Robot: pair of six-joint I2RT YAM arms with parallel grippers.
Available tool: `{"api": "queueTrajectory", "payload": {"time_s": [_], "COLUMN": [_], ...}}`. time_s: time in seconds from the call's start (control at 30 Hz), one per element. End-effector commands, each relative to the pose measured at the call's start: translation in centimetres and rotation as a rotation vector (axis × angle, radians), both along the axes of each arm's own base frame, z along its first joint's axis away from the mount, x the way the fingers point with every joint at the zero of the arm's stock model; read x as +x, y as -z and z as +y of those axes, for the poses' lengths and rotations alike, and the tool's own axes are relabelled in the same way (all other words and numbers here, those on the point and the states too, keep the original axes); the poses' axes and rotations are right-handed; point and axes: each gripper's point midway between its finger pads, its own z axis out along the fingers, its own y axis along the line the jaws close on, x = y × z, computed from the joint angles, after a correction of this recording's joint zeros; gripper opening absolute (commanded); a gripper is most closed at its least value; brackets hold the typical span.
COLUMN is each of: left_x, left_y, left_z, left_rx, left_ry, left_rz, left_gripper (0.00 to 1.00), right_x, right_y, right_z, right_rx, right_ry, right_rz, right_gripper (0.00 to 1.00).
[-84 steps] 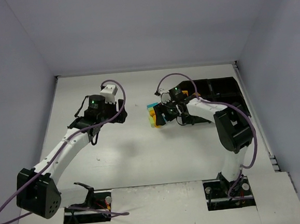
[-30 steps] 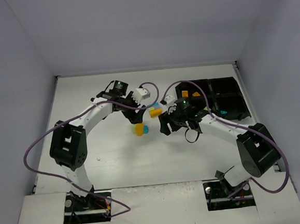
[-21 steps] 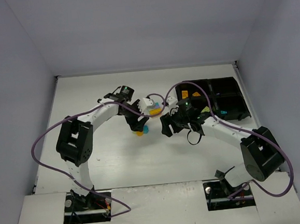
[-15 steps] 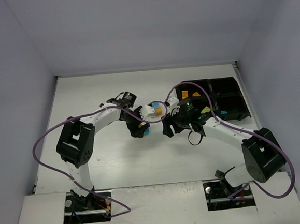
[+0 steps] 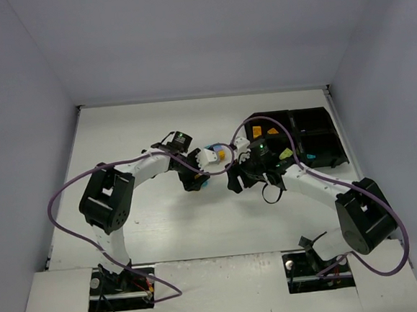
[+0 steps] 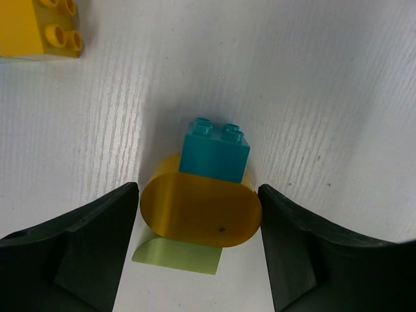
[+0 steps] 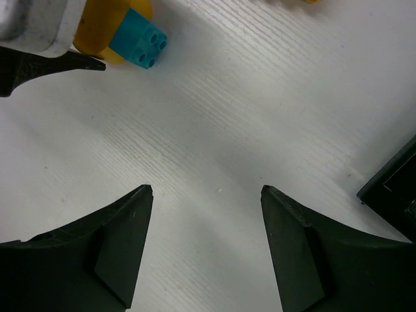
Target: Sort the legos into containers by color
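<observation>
— White table [image 5: 221, 220] between pale grey walls [image 5: 199, 41], and we see the left arm [image 5: 144, 161] reaching much farther in than a few seconds back: it was folded on its own side, now the left gripper [image 6: 198, 195] is down at the middle of the table
— And a second ago the little stack [image 7: 136, 44] lay uncovered. Now we have the pincer's fingers [image 6: 84, 253] spread wide either side of it, not touching that we can tell
— What is in the stack?
— We make out an orange rounded brick [image 6: 201, 218], a cyan brick [image 6: 214, 146] against its far side, and a pale green piece [image 6: 175, 257] peeking out underneath. Whether they are clipped together we cannot tell
— The right gripper [image 7: 207, 192]?
— Hardly moved in the last second. Its jaws stand apart with nothing but bare table between them, just beside the stack, on the side toward the black tray [image 5: 314, 122]
— So what does that mean for the sort?
— We judge the left is set to close on the stack; no brick is lifted yet. Mixed colours cannot share one compartment, so we expect the pieces must be pulled apart first
— Progress?
— Two orange legos, a yellow-green one and a cyan one [image 5: 309, 155] lie in the tray; a yellow-orange brick [image 5: 221, 155] waits on the table near the stack
</observation>
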Motion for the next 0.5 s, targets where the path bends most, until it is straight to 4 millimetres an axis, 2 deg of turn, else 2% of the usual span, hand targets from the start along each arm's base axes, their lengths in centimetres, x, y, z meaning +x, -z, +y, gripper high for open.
{"api": "queueTrajectory", "payload": {"time_s": [0.0, 0.07, 0.17, 0.2, 0.27, 0.3, 0.47], "left_x": [0.8, 0.5, 0.2, 0.3, 0.2, 0.4, 1.1], "left_y": [-2.6, -2.6, -2.8, -3.5, -4.0, -5.3, -9.0], "left_z": [-1.1, -1.3, -1.2, -1.2, -1.1, -1.2, -0.7], "left_rx": [-0.052, -0.059, -0.063, -0.075, -0.092, -0.116, -0.182], "left_ry": [0.021, 0.031, 0.027, 0.024, 0.007, 0.003, -0.052], "left_rz": [-0.088, -0.083, -0.076, -0.092, -0.103, -0.137, -0.249], "left_gripper": [0.65, 0.62, 0.53, 0.46, 0.43, 0.4, 0.28], "right_x": [1.0, 1.0, 1.1, 1.2, 1.2, 1.2, 1.6], "right_y": [-2.5, -2.6, -3.0, -3.2, -3.7, -4.2, -6.3], "right_z": [0.4, 0.4, 0.3, 0.2, 0.4, 0.5, 1.0], "right_rx": [0.059, 0.062, 0.069, 0.075, 0.089, 0.1, 0.149], "right_ry": [0.012, 0.014, 0.02, 0.024, 0.02, 0.022, 0.037], "right_rz": [-0.072, -0.073, -0.082, -0.085, -0.09, -0.096, -0.112], "right_gripper": [0.64, 0.64, 0.64, 0.64, 0.64, 0.63, 0.61]}}
